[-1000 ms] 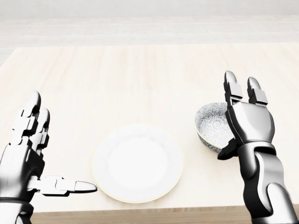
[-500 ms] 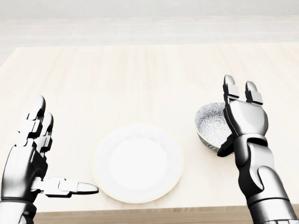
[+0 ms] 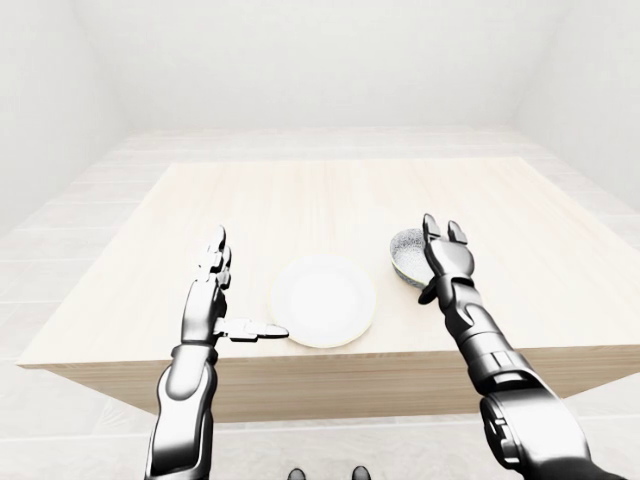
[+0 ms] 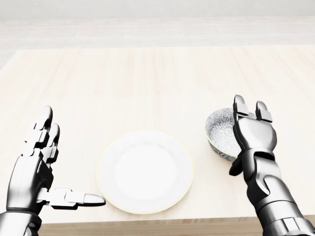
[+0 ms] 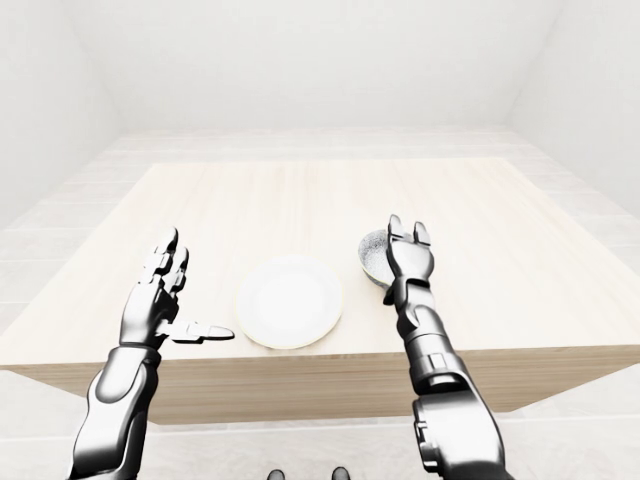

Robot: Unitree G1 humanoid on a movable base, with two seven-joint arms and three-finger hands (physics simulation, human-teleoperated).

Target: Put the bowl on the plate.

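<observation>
Bowl (image 4: 220, 132) upright on table (image 4: 147, 78), just right of plate (image 4: 145, 171), not touching; right hand (image 4: 256, 135) nearer, against bowl's right rim, fingers spread, ungripped; left hand (image 4: 32, 169) spread, left of plate

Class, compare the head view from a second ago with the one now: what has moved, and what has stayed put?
Both hands sank toward the bottom of the head view. The right hand dropped most; its open fingers now stand at the right rim of the bowl, gripping nothing. The left hand slid down slightly, open, left of the plate. Bowl, plate and table stayed put, as did the camera.
</observation>
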